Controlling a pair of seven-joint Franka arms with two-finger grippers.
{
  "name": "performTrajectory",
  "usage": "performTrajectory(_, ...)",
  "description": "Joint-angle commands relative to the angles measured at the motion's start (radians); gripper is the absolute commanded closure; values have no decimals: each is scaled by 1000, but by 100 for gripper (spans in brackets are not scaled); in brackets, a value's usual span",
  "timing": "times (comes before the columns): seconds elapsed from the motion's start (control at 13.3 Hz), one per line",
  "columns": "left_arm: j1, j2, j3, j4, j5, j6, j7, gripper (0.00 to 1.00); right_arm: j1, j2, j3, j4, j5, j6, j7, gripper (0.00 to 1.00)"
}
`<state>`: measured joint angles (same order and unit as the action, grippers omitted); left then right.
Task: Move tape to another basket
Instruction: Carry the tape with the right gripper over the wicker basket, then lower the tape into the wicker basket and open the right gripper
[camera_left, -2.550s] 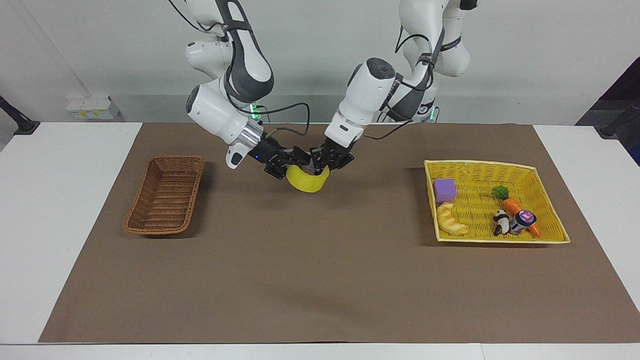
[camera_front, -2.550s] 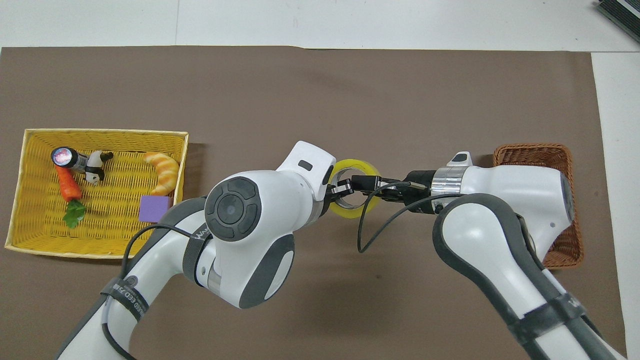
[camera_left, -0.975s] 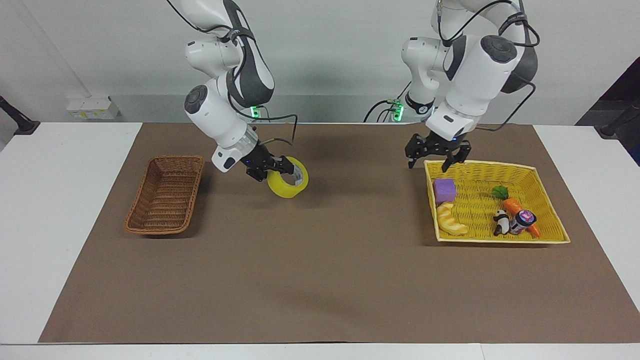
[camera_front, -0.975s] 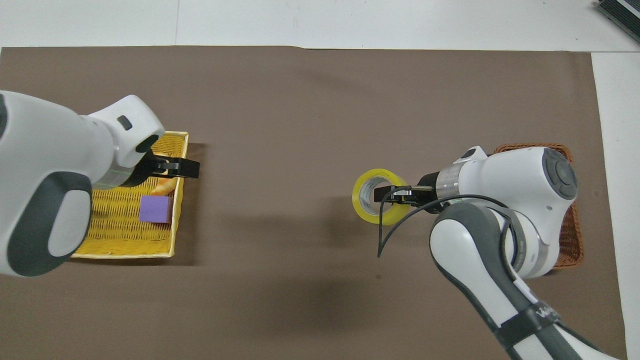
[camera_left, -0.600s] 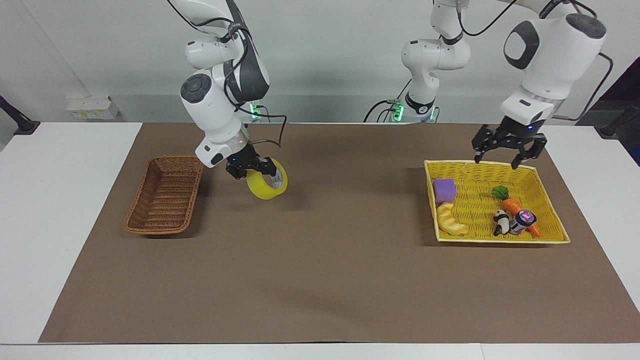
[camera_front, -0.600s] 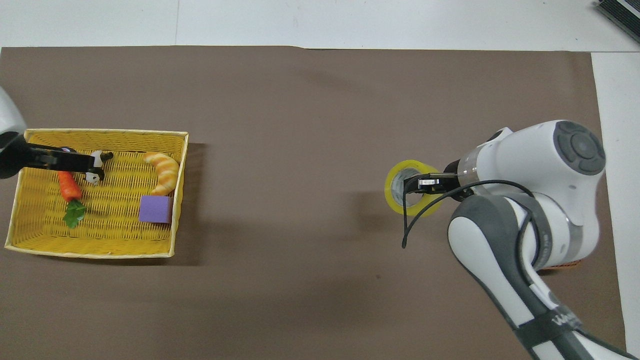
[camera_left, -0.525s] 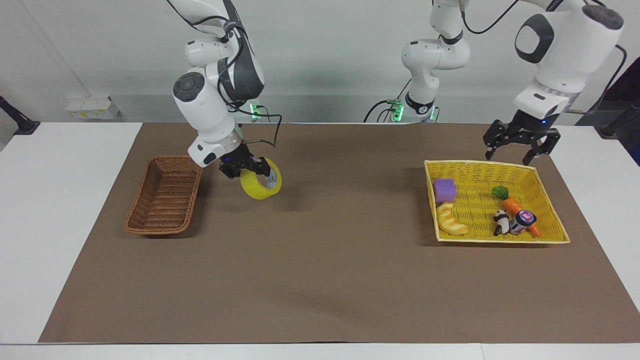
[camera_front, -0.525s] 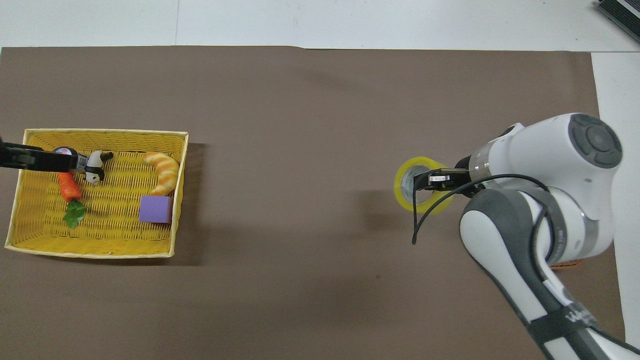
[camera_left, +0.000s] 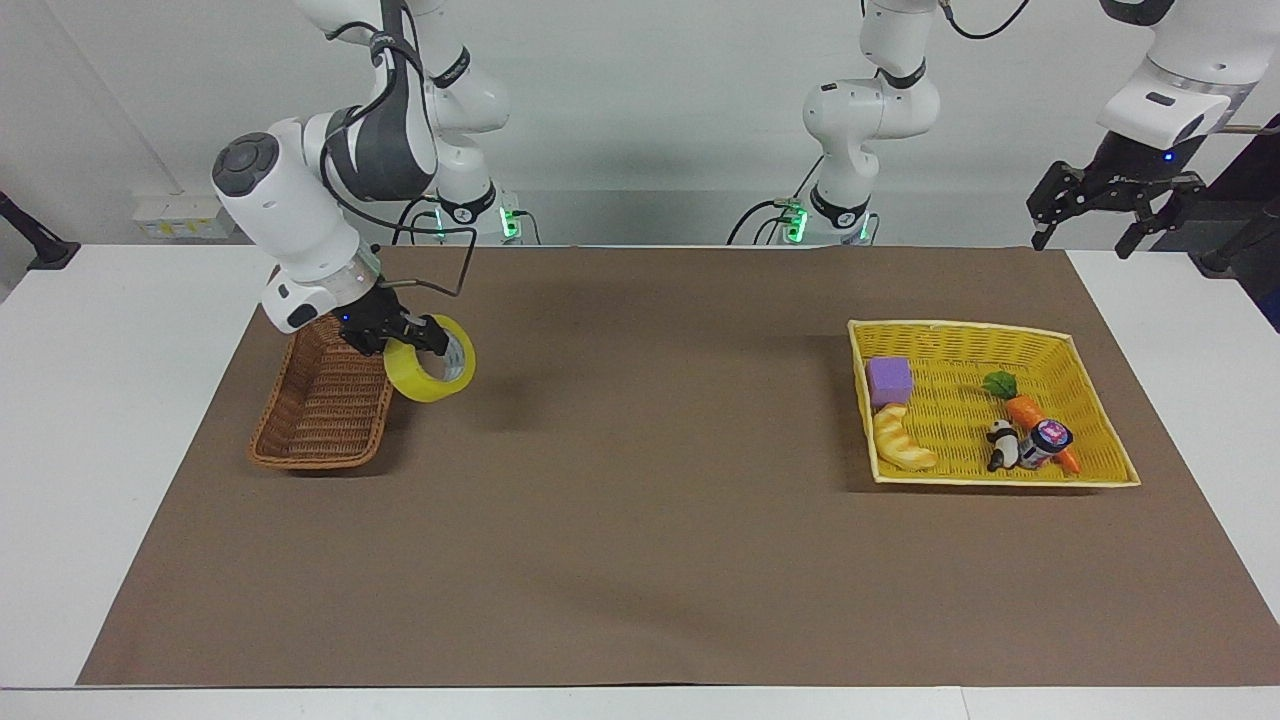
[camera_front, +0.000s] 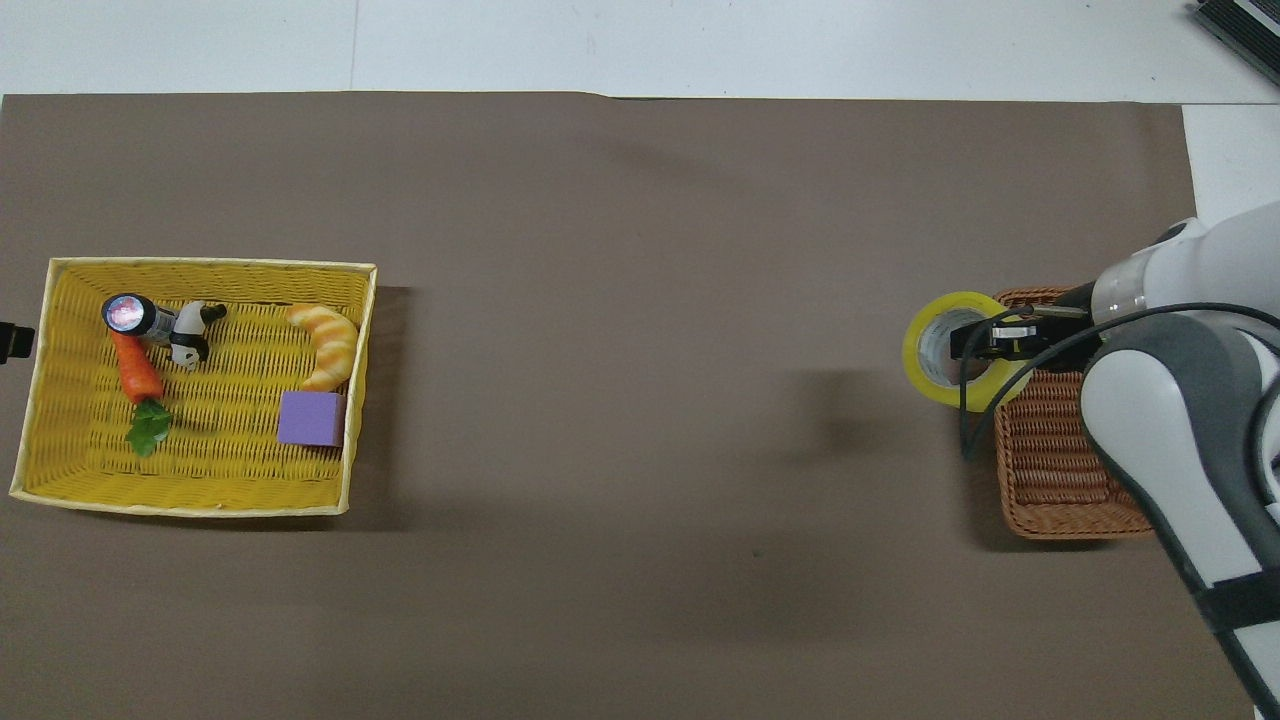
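The tape, a yellow roll with a grey core, hangs tilted in the air with my right gripper shut on its wall. It is over the mat, right at the wicker basket's long rim that faces the middle of the table. In the overhead view the tape overlaps a corner of the basket, and the right gripper reaches into the roll's hole. My left gripper hangs open and empty, high over the table edge at the left arm's end.
A yellow mesh basket lies toward the left arm's end of the brown mat. It holds a purple cube, a croissant, a carrot, a panda figure and a small jar.
The right gripper has carried the tape from mid-table to the wicker basket's rim. The left arm has swung away from mid-table, up and out to its end of the table.
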<state>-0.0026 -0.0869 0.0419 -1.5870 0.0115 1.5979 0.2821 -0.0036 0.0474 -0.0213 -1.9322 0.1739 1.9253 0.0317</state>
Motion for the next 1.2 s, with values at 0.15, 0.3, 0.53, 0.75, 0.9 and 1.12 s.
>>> performTrajectory(0.15, 10, 12, -7, 15, -10, -18, 0, 0, -79, -7, 8, -47, -74, 0, -120, 100)
performTrajectory(0.3, 0, 10, -8, 12, -11, -19, -29, 0, -139, -21, 9, -73, -94, -2, -206, 100)
performTrajectory(0.53, -1, 67, -20, 53, -13, -41, -34, 0, -188, 0, 9, -105, -189, 6, -254, 100)
performTrajectory(0.75, -4, 128, -23, 167, -13, -130, -35, 0, -246, 20, 9, -158, -206, 69, -344, 100)
performTrajectory(0.9, -5, 116, -23, 151, -12, -112, -41, 0, -249, 29, 9, -188, -227, 116, -360, 100)
performTrajectory(1.12, -5, 113, -23, 147, -11, -111, -37, 0, -248, 42, 11, -180, -246, 110, -362, 0)
